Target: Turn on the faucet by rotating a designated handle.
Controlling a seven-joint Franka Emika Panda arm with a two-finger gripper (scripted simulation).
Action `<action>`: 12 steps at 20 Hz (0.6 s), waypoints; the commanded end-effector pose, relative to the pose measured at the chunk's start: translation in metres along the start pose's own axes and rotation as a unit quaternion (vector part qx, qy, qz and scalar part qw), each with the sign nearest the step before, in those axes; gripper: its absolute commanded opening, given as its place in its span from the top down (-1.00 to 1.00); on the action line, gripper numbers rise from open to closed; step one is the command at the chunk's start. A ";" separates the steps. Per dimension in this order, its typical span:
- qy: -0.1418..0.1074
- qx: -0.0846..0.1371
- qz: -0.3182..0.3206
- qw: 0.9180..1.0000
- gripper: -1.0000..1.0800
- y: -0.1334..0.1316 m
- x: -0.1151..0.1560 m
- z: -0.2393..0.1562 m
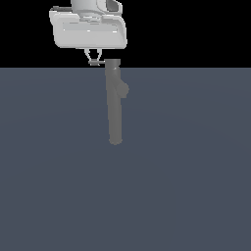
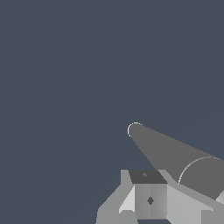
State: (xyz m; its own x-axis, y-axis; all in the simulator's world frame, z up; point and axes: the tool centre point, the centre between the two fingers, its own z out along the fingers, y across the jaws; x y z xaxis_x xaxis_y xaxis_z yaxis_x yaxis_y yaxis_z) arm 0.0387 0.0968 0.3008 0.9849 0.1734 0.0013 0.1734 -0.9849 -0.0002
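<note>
Faucet [image 1: 114,105]: a plain grey column standing on the flat blue-grey surface [image 1: 186,171], a little to the exterior view's left of the middle. A short rounded spout bulges from its side toward the exterior view's right, in the upper part of the column. A slightly darker cap sits on top.

Handle [image 1: 100,62]: a thin pale rod sticking out sideways from the cap toward the exterior view's left. It is small and partly hidden by the tool's fingers, so its full length cannot be made out.

Tool [image 1: 94,62]: it hangs from the wide white hand body at the top of the exterior view, above and just to the exterior view's left of the faucet's cap. Its two thin fingers point down and draw close together at the tips, level with the cap.

Tool state: the fingers are nearly together around the spot where the handle projects. Whether they actually clamp the rod or only sit beside it cannot be told at this size.

Faucet against tool: the column stands just beside the fingertips, on the exterior view's right of them, and runs well below them.

Wrist view: the faucet [image 2: 175,153] appears as a long grey cone seen from above, narrowing toward its far base, with the round cap edge close to the camera. A grey finger block [image 2: 148,197] lies next to the cap.
</note>
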 end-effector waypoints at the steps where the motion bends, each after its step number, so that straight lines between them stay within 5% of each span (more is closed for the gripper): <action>1: -0.001 0.000 0.000 1.000 1.00 -0.002 -0.008 0.000; 12: 0.002 0.000 0.000 1.000 1.00 0.004 -0.028 0.000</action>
State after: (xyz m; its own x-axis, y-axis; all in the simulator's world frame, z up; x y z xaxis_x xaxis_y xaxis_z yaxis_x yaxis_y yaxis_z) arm 0.0206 0.0930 0.3008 0.9840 0.1775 0.0171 0.1775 -0.9841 0.0003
